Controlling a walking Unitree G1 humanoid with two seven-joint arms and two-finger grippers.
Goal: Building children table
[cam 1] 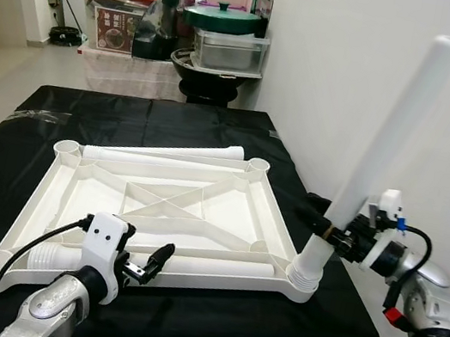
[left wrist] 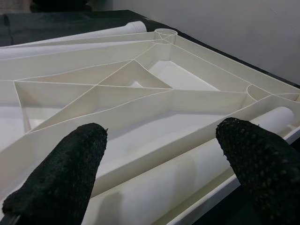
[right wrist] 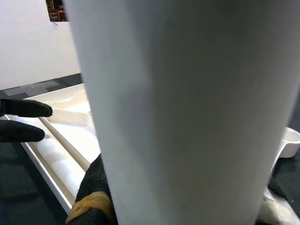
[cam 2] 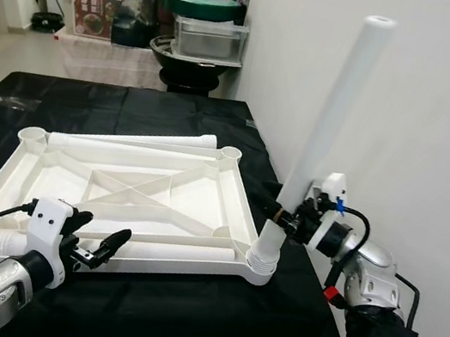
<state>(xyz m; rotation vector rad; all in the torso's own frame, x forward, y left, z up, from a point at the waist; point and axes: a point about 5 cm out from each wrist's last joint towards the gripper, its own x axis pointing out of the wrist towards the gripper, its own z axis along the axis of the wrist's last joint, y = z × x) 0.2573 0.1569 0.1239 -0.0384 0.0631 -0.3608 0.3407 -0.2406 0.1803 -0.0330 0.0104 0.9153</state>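
- Black cloth point(cam 1: 215, 123) covers the work table; mid-frame on it lies the tabletop point(cam 1: 165, 210), underside up.
- One leg point(cam 1: 380, 152) stands in the lower-right corner socket, the right gripper point(cam 1: 326, 226) pinching it near the base (probably not fully seated).
- Three legs remain, by my count: one point(cam 1: 208, 266) along the near rim, others at the far edge.
- Left gripper point(cam 1: 147, 266), fingers spread, hovers at lower left by the near leg.
- Pots and bins point(cam 1: 222, 37) crowd the upper frame, well apart.
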